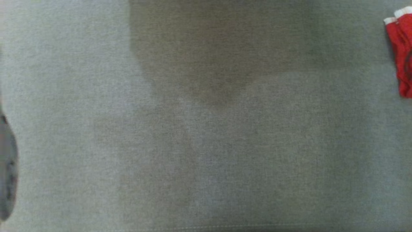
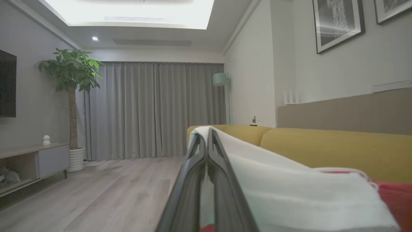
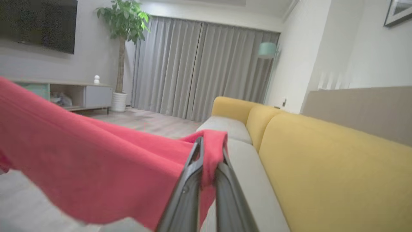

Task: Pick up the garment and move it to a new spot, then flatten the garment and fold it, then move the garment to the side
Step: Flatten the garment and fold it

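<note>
The red garment [image 3: 96, 167] is held up over the sofa's gray seat [image 1: 206, 145], between the two grippers. The right gripper [image 3: 210, 150] is clamped tight on a red fold. The left gripper [image 2: 207, 133] is pinched closed on the white trim [image 2: 289, 190]. The yellow backrest [image 3: 322, 167] runs just beside it.

Another red garment [image 1: 402, 51] w/ white trim, top-rt edge of grey fabric surface [image 1: 206, 145].
</note>
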You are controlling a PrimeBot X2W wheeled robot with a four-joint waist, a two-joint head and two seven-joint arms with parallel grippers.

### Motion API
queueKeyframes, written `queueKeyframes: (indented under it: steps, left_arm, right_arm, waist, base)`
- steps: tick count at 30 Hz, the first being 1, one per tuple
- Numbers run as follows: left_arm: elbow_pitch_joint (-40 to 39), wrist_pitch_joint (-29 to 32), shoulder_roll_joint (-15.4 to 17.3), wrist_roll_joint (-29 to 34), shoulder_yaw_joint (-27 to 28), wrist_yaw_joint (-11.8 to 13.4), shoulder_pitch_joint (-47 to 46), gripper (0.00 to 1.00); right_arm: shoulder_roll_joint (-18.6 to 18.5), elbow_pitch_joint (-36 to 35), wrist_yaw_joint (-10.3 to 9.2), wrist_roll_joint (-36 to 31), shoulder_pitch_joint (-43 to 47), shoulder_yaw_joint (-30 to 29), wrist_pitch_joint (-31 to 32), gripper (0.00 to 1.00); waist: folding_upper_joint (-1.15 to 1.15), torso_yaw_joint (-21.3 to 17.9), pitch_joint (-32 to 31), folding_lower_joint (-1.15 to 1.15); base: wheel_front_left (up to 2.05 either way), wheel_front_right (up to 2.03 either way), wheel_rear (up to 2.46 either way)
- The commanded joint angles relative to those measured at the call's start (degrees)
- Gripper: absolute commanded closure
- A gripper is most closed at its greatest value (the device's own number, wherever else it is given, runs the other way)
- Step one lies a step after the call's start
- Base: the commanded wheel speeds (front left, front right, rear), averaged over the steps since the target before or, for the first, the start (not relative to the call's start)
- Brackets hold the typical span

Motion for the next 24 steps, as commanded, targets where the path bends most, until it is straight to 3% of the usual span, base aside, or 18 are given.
queueKeyframes:
  steps: [1,6,12,18,24]
  left_arm:
    - [-1.21,-0.61,2.16,0.04,0.08,-0.31,-0.68,1.0]
    - [2.87,-3.25,1.76,0.55,-5.4,-1.03,6.8,1.0]
    - [4.1,-4.49,3.97,-0.2,-6.2,-1.06,21.67,1.0]
    - [-0.48,-3.52,6.34,-1.92,-10.57,-1.14,36.35,1.0]
    - [-11.03,2.73,12.19,-3.88,-15.51,-1.15,48.15,1.0]
  right_arm:
    - [0.51,-0.75,-0.04,0.18,0.82,0.13,-0.5,1.0]
    - [0.3,6.77,-0.04,2.61,7.37,4.46,-1.47,1.0]
    - [-0.54,12.28,-0.04,7.59,14.86,13.5,2.9,1.0]
    - [-3.29,10.74,-0.04,15.04,20.7,22.12,8.23,1.0]
    - [-8.09,4.5,-0.04,24.83,26.34,30.95,15.56,1.0]
  waist:
    - [0.0,0.33,-0.34,0.0]
    - [0.0,1.39,-1.28,0.0]
    - [0.0,1.33,-4.33,0.0]
    - [0.0,1.22,-8.92,0.0]
    - [0.0,1.13,-13.69,0.0]
  base:
    - [0.0,0.0,0.0]
    - [0.0,0.0,0.0]
    - [0.0,0.0,0.0]
    - [0.0,0.0,0.0]
    - [0.0,0.0,0.0]
